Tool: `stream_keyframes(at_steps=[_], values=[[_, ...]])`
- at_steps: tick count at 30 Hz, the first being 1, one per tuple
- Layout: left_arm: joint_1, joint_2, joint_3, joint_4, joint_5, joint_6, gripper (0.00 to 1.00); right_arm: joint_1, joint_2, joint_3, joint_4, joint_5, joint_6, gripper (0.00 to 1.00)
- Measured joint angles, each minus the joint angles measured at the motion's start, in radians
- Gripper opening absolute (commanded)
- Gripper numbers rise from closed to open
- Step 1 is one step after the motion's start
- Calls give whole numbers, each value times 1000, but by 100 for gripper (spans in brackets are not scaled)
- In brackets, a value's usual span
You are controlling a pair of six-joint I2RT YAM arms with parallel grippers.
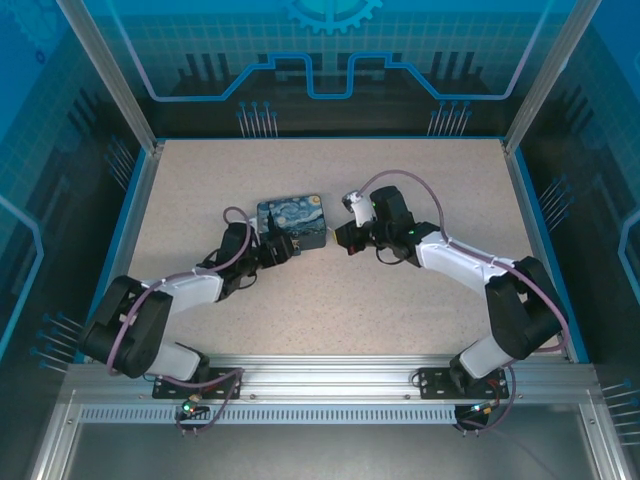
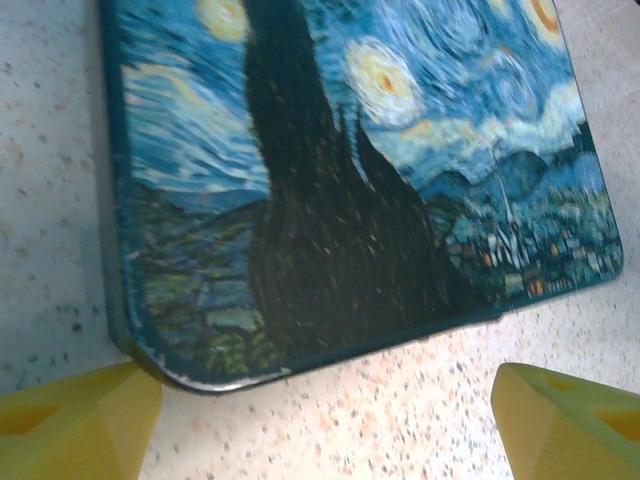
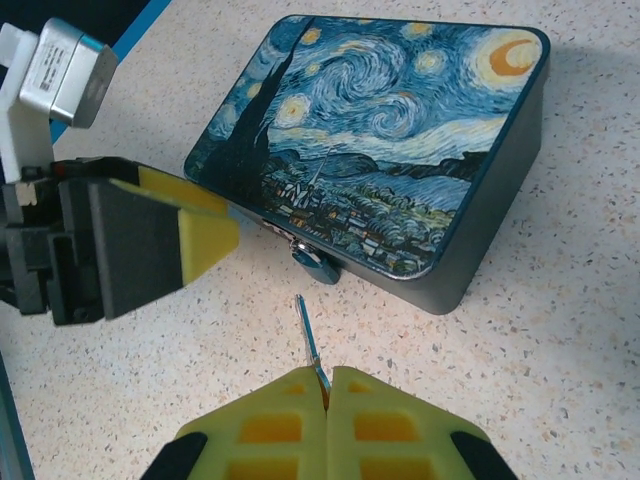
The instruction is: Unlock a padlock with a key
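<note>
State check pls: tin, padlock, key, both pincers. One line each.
tin: lid closed, lying flat.
padlock: at the tin's front edge, key not in it; can't tell if it's locked.
key: clamped in the right pincer, tip pointing at the padlock, still well short of it.
left pincer: open, fingers by the tin's edge, holding nothing.
right pincer: shut on the key.

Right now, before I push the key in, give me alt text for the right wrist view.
The right gripper, shut on the thin key, points its blade up at the small padlock on the front edge of the starry-night tin, with a clear gap between them. A yellow finger of the left gripper sits by the tin's left corner.
</note>
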Motion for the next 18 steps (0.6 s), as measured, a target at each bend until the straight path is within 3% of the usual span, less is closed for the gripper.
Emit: stream_keyframes(at_steps=[11,18], values=[[116,17,59,-7,16,20,91,-60,175,194,-65,56,-3,0],[164,86,216,-27,81,57,88,-75,364,354,-117,130,36,0]])
